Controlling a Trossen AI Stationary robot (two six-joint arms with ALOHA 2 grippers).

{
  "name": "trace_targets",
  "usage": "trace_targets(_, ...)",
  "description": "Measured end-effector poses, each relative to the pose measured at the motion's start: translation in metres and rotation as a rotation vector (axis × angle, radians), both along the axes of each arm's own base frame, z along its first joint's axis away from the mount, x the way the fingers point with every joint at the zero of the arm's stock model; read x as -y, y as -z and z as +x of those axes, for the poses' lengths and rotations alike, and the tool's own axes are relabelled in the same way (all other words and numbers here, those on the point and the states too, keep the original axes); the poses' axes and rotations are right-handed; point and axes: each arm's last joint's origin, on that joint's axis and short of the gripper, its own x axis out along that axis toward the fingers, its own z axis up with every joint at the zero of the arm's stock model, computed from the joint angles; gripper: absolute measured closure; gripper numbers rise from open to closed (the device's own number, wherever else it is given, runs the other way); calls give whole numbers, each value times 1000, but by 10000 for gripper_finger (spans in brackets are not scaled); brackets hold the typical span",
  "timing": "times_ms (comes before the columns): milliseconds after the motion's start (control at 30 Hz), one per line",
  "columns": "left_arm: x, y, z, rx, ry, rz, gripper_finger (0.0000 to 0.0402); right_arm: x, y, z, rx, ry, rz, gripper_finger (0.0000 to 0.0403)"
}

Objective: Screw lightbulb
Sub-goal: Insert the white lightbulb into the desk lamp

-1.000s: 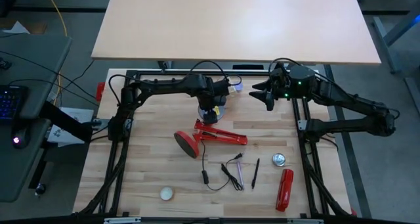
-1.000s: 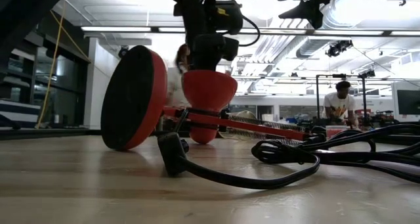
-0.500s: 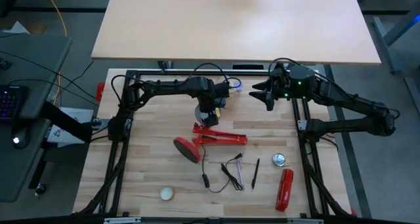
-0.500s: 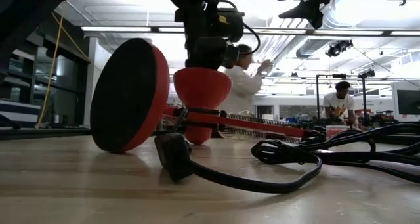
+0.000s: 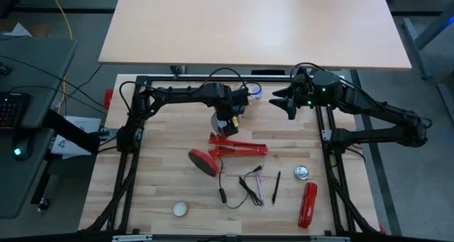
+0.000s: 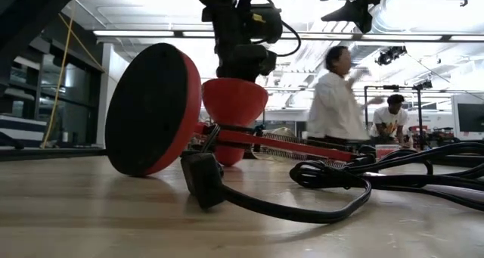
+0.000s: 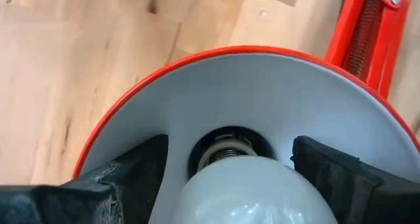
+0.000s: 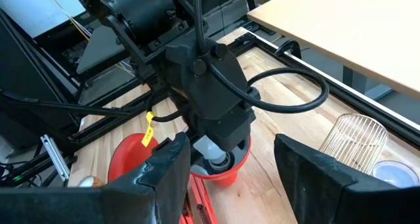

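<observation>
Since a second ago the left gripper (image 7: 226, 178) spread its jaws wide, flanking the lightbulb (image 7: 246, 188) seated in the lamp (image 5: 227, 148); right gripper (image 5: 284, 102) hovers near the counter's (image 5: 163, 178) far edge, jaws half-open, empty.

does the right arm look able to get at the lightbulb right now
Probably not: the lightbulb sits inside the red lamp shade with the left gripper open around it, blocking the way. The right gripper hangs off to the side.

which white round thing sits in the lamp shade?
The small white pear-shaped lightbulb, at the socket inside the red lamp shade. The cream round ball lies alone at the table's near edge.
</observation>
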Motion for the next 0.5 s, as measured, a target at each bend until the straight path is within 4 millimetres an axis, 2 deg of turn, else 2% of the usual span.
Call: trace_targets(500,1,0,1,21,57,-30,85,0,0,0,0,8,-3,190)
